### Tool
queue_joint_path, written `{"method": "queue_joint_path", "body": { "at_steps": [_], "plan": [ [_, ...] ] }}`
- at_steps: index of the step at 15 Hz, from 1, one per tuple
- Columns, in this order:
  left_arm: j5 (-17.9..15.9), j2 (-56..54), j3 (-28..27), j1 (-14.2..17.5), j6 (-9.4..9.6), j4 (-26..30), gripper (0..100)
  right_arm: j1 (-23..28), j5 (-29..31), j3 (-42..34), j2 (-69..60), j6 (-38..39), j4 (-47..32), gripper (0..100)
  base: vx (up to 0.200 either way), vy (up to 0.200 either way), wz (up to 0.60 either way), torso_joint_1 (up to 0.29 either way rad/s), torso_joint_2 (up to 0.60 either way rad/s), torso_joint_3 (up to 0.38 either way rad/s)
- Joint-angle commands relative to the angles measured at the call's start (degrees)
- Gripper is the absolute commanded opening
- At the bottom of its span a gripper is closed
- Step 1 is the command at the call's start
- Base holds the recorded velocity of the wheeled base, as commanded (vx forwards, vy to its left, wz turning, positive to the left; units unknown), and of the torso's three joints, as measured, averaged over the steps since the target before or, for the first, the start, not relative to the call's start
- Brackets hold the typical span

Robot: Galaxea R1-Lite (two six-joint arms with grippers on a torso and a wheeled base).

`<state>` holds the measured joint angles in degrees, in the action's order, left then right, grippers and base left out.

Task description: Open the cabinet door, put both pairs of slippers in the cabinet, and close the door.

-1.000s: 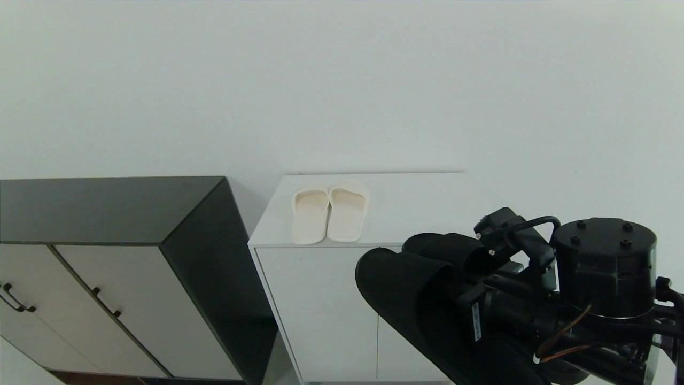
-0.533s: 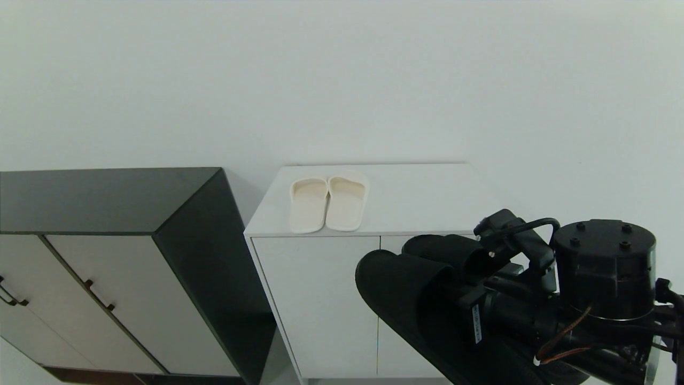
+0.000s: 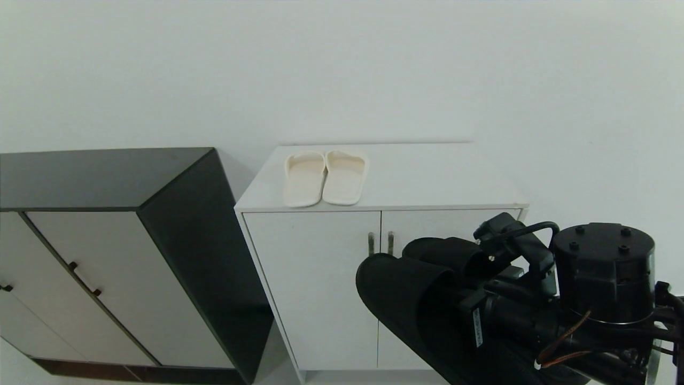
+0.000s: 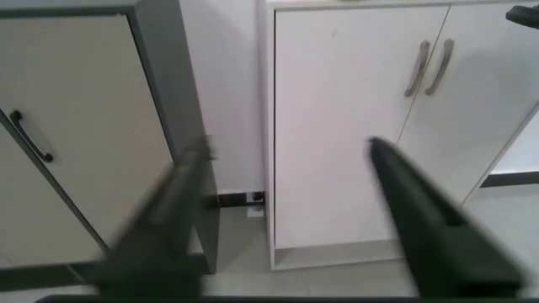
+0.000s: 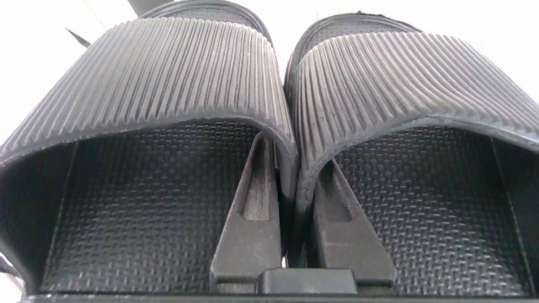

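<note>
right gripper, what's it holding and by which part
The right gripper holds the pair of black slippers, one finger inside each, pinching their adjoining inner side walls together. The left gripper is open and empty.

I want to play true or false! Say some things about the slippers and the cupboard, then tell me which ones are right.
1. The cream slippers lie on top of the white cabinet. True.
2. The white cabinet's doors are open. False: both doors are shut.
3. The right gripper is pinching the black slippers. True.
4. The left gripper is carrying a slipper. False: it is open and holds nothing.
</note>
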<state>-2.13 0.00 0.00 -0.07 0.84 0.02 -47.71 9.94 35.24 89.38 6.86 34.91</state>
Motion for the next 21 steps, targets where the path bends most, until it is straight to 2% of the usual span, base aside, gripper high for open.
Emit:
{"method": "queue_joint_path", "body": {
  "at_steps": [1, 2, 7, 8, 9, 10, 11, 12, 13, 14, 17, 19, 21],
  "plan": [
    [0.02, 0.09, 0.0, -0.01, 0.21, -0.02, 100, -0.01, 0.08, -0.09, 0.0, -0.01, 0.07, 0, 0.0, 0.0, 0.0, -0.222, 0.54, 0.31],
    [-0.15, 0.09, 0.0, -0.01, 0.74, -0.02, 100, -0.01, 0.08, -0.17, 0.0, -0.01, 0.15, 0, 0.0, 0.0, 0.0, -0.207, 0.53, 0.325],
    [0.11, 0.26, -0.79, -0.01, 0.74, -0.2, 100, -0.1, 0.08, -0.17, -0.08, -0.01, 0.24, 0, 0.0, 0.0, 0.0, -0.203, 0.52, 0.316],
    [-0.15, 3.16, -7.47, -0.1, -1.1, 0.06, 100, -0.01, 0.08, -0.17, -0.08, -0.01, 0.24, 0, 0.0, 0.0, 0.0, -0.178, 0.5, 0.32],
    [-0.24, 8.44, -15.12, -0.45, -6.29, 0.06, 100, -0.01, 0.08, -0.17, 0.0, -0.01, 0.24, 0, 0.0, 0.0, 0.0, -0.178, 0.5, 0.32],
    [-1.47, 13.27, -20.13, -0.45, -8.14, 0.06, 100, -0.01, 0.0, -0.26, 0.09, -0.01, 0.24, 0, 0.0, 0.0, 0.0, -0.159, 0.49, 0.32],
    [-4.9, 17.58, -21.71, -0.45, -7.96, -0.29, 100, -0.1, 0.0, -0.26, 0.18, -0.01, 0.24, 0, 0.0, 0.0, 0.0, -0.163, 0.48, 0.32],
    [-9.56, 21.62, -21.71, -0.45, -6.73, -1.08, 100, -0.1, 0.0, -0.26, 0.35, -0.01, 0.24, 0, 0.0, 0.0, 0.0, -0.154, 0.48, 0.32],
    [-13.6, 25.66, -21.71, -0.45, -4.44, -2.13, 100, -0.1, 0.0, -0.26, 0.35, -0.01, 0.24, 0, 0.0, 0.0, 0.0, -0.159, 0.48, 0.325],
    [-16.32, 29.44, -21.88, -0.45, -3.57, -3.54, 100, -0.1, 0.0, -0.35, 0.35, -0.1, 0.24, 0, 0.0, 0.0, 0.0, -0.134, 0.46, 0.325],
    [-22.65, 41.04, -21.97, -1.51, -3.48, -9.52, 100, -0.1, 0.0, -0.53, 0.35, -0.01, 0.24, 0, 0.0, 0.0, 0.0, -0.126, 0.47, 0.336],
    [-23.88, 47.64, -22.06, -5.82, -3.57, -13.12, 100, -0.01, 0.0, -0.61, 0.35, -0.01, 0.24, 0, 0.0, 0.0, 0.0, -0.11, 0.46, 0.356],
    [-23.53, 54.14, -22.76, -13.2, -4.01, -18.13, 100, -0.01, 0.0, -0.88, 0.35, -0.01, 0.24, 0, 0.0, 0.0, 0.0, -0.076, 0.44, 0.364]
  ]
}}
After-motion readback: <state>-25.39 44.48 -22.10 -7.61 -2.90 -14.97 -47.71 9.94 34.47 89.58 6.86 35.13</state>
